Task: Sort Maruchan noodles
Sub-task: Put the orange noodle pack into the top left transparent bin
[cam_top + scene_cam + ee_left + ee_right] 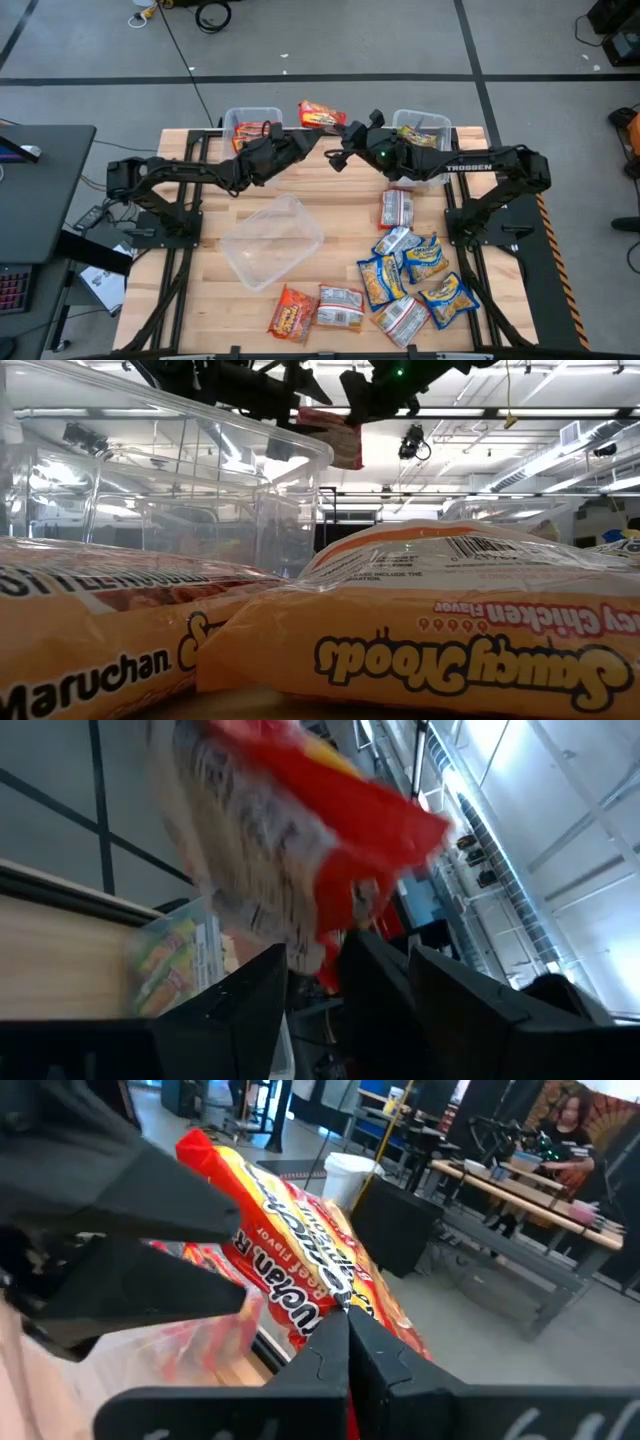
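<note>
Orange-red packet held aloft between both arms, above tabletop far edge. Left gripper jaws part open at one end; right gripper jaws pinched shut on other. Remaining packets scattered below right jaws.

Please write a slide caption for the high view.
The right gripper holds one orange-red packet between two far bins.

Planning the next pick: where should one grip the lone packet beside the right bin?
I would come straight down and pinch the red-and-silver packet across its long edges: it lies flat, alone, bare table on both sides. The left gripper is part open, and the right gripper is shut on an orange-red packet above the table's far edge.
</note>
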Controlling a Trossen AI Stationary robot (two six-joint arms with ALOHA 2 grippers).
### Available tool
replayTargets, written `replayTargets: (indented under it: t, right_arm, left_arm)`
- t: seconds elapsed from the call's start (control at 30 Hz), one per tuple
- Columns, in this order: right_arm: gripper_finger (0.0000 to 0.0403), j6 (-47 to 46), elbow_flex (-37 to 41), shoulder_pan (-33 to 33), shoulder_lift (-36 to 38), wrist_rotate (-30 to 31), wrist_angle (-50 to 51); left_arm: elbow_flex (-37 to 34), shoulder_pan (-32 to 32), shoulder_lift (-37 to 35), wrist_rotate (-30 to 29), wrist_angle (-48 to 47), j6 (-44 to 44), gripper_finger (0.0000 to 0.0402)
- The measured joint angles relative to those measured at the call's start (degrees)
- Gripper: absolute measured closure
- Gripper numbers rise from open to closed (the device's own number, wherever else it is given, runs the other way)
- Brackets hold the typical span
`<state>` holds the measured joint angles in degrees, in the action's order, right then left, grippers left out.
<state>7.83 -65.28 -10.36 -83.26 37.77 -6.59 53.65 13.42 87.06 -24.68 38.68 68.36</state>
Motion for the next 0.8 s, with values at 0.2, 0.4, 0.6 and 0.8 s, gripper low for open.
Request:
replayTargets:
  t: [0.2, 0.4, 0.6, 0.8]
  right_arm:
    - [0.0402, 1.7, 0.0, -0.8, 0.3, -3.5, 0.3]
    - [0.0402, 2.7, 0.0, -0.2, 2.3, -12.0, 0.6]
    - [0.0402, 2.8, 0.0, 1.3, 2.5, -13.9, 3.4]
    - [0.0402, 2.8, 0.0, 2.6, 2.5, -14.1, 3.8]
  left_arm:
    - [0.0, -0.1, -0.1, 1.7, 0.0, -0.8, 0.0186]
    - [0.0, 0.2, -0.2, 1.8, -0.2, -2.6, 0.0186]
    - [0.0, 1.0, -0.2, 1.3, 0.4, -2.6, 0.0186]
    - [0.0, 1.0, -0.2, 3.4, 0.5, -2.9, 0.0179]
